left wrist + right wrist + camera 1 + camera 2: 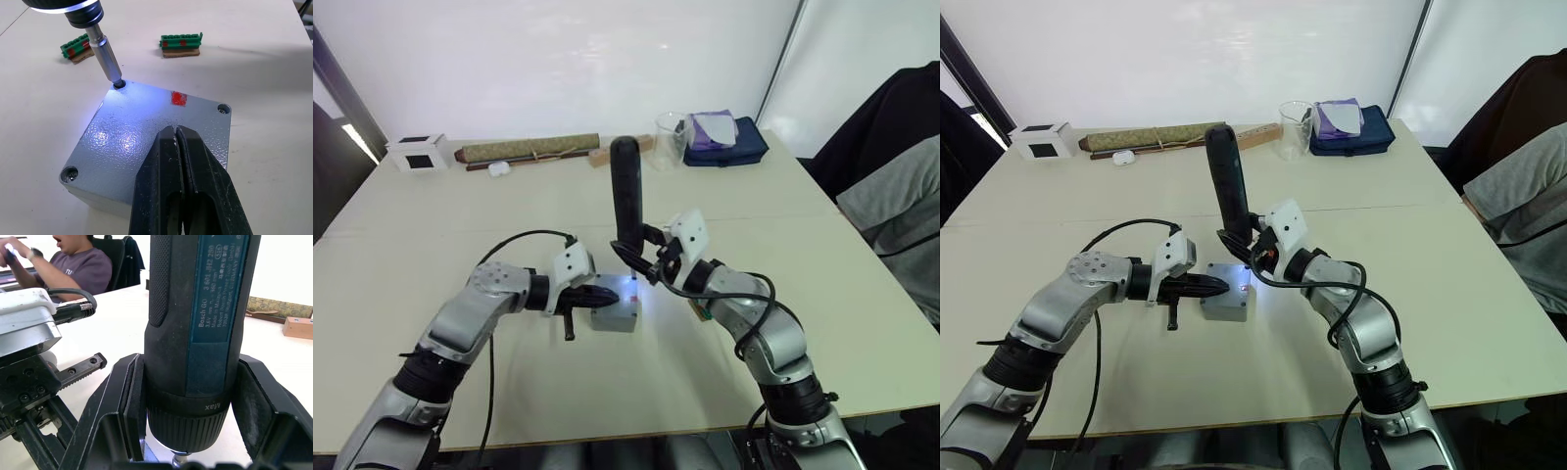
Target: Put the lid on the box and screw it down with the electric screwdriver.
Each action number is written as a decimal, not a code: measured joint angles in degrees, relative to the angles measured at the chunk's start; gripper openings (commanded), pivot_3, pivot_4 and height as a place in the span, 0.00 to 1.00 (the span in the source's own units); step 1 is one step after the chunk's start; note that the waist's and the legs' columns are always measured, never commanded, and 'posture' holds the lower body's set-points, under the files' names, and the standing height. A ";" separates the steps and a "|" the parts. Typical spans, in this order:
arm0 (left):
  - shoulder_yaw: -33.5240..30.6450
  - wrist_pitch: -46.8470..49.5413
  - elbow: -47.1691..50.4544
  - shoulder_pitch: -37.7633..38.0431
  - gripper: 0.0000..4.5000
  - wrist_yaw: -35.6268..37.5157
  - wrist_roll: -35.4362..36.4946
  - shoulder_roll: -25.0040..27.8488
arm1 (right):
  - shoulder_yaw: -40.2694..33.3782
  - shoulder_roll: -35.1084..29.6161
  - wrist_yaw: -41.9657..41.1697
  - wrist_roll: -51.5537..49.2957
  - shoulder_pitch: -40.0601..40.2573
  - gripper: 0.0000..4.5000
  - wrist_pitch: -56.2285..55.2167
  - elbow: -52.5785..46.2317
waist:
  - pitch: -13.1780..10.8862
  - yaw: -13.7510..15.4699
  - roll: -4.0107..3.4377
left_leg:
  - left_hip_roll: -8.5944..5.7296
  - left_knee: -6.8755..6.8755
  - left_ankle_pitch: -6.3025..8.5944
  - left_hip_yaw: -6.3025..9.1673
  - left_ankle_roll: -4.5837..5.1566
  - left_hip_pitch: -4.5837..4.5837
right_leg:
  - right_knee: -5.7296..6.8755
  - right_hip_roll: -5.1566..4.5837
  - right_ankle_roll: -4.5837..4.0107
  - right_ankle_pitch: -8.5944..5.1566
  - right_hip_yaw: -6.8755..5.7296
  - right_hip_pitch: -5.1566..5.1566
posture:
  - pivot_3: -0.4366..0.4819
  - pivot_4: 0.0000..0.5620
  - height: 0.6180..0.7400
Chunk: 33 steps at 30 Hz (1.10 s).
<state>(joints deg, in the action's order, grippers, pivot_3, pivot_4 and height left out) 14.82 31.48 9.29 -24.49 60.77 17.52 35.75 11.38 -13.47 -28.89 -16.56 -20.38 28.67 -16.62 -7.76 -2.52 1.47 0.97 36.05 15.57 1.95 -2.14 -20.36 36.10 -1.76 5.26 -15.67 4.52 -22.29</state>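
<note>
A: Which step is this?

B: Screwing down, I'd say. The lid (146, 132) already sits on the box (615, 315), near the middle of the table (822, 245), and the right gripper (188, 431) is clamped around the electric screwdriver (626, 191). Its bit rests in one corner screw hole, lit by the tool's own light.

A: And the left gripper (177, 161)?

B: Its fingers are pressed together with nothing between them, their tips lying on top of the lid, apparently holding it down.

A: How does the screwdriver stand?

B: Nearly upright. Its long axis runs up and down, bit pointing down into the corner, the top leaning slightly away from the robot.

A: What does the next move call for?

B: Probably keeping the bit seated and straight while it drives that screw, then lifting to another corner. Two other corner holes show in the left wrist view, each with something metallic inside; I can't tell whether those screws are tight.
</note>
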 measured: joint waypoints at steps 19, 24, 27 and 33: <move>0.00 0.31 0.24 -0.01 0.00 0.15 0.10 -0.19 | 0.07 -0.05 -0.77 -0.01 -0.04 0.48 -0.12 -0.02 | -0.06 0.02 -0.12 | -0.04 -0.36 0.02 0.04 -0.02 -0.03 | -0.38 -0.66 0.01 -0.02 -0.18 -0.04 | 0.48 0.27 1.00; 0.00 0.31 0.69 0.07 0.00 0.28 0.42 -0.21 | -0.61 -0.30 -1.46 -0.59 -0.74 0.48 -0.20 -0.07 | -0.13 0.13 -0.16 | -0.08 -0.49 0.02 0.03 -0.02 -0.19 | -0.68 -0.81 -0.23 0.14 -0.38 -0.04 | 0.48 0.27 1.00; -0.20 0.27 1.23 0.18 0.00 0.37 0.82 -0.21 | -2.65 -2.05 -2.73 -3.43 -2.89 0.48 2.84 -1.73 | -0.37 0.26 -0.42 | -0.17 -0.47 0.01 0.04 -0.01 -0.83 | -0.66 -0.87 -0.24 0.17 -0.46 -0.35 | 0.48 0.27 1.00; -1.67 0.22 2.15 0.22 0.00 0.42 2.52 -0.35 | -14.22 -7.18 -1.67 -17.62 -16.66 0.48 18.40 -4.58 | -1.62 0.58 -0.80 | -0.32 0.16 -0.02 0.04 0.00 -2.12 | 0.02 -0.78 0.10 0.42 -0.61 -1.67 | 0.48 0.27 1.00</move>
<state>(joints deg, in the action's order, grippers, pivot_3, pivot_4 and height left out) 13.15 31.69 11.44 -24.26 61.19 20.04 35.40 -2.84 -20.65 -30.55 -34.18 -37.04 47.07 -21.21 -9.38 -1.94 0.67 0.66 36.21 15.55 1.99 -2.14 -22.48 36.12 -2.54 5.35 -15.25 3.91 -23.97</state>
